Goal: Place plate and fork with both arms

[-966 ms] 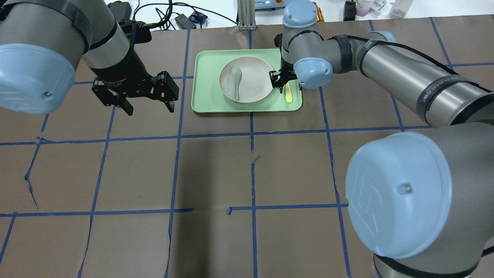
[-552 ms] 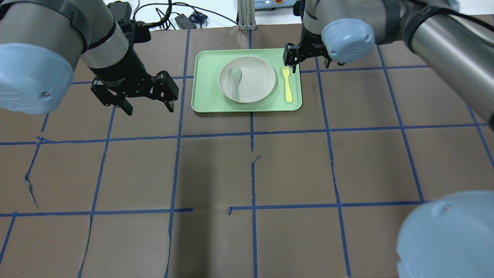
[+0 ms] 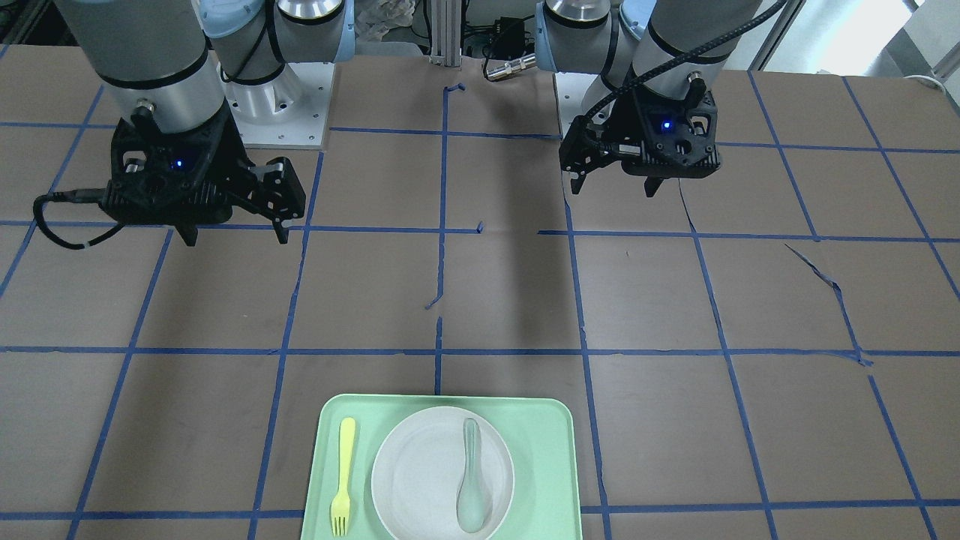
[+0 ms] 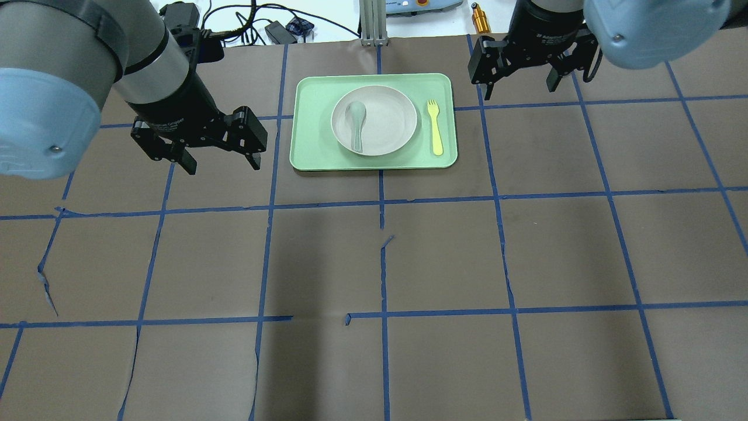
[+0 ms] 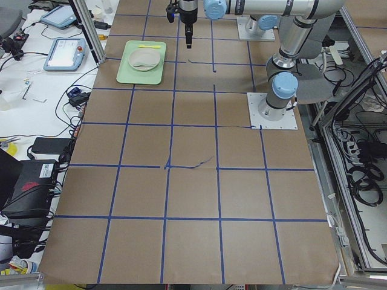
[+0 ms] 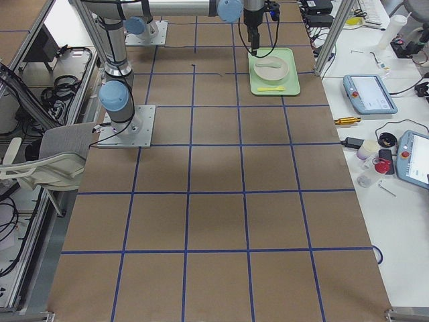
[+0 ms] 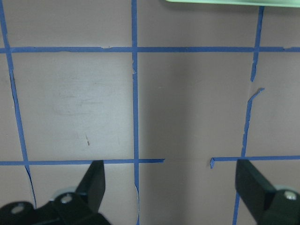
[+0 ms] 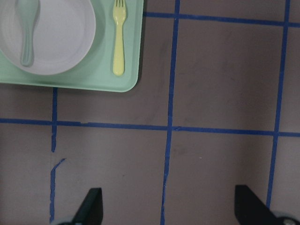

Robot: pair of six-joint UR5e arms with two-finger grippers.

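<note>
The white plate (image 4: 388, 114) sits on the mint-green tray (image 4: 304, 158) with a grey-green spoon (image 4: 356, 123) lying in it. The pale-yellow fork (image 4: 434, 127) lies on the tray just right of the plate, tines pointing away from the robot. My right gripper (image 4: 519, 90) is open and empty, raised just off the tray's near right corner. My left gripper (image 4: 223, 166) is open and empty, hovering left of the tray. The right wrist view shows the plate (image 8: 56, 33) and fork (image 8: 119, 40) at its upper left. The front view shows the plate (image 3: 420, 465) and fork (image 3: 343, 472) too.
The brown table cover carries a grid of blue tape lines with small tears (image 4: 385, 241). Cables and adapters (image 4: 274, 29) lie beyond the table's far edge, with a metal post (image 4: 369, 23) and a small brass cylinder (image 4: 480, 19).
My right gripper has opened, let go of the fork, and risen up and to the right, away from the tray. The fork now lies beside the plate. The left arm has barely moved.
</note>
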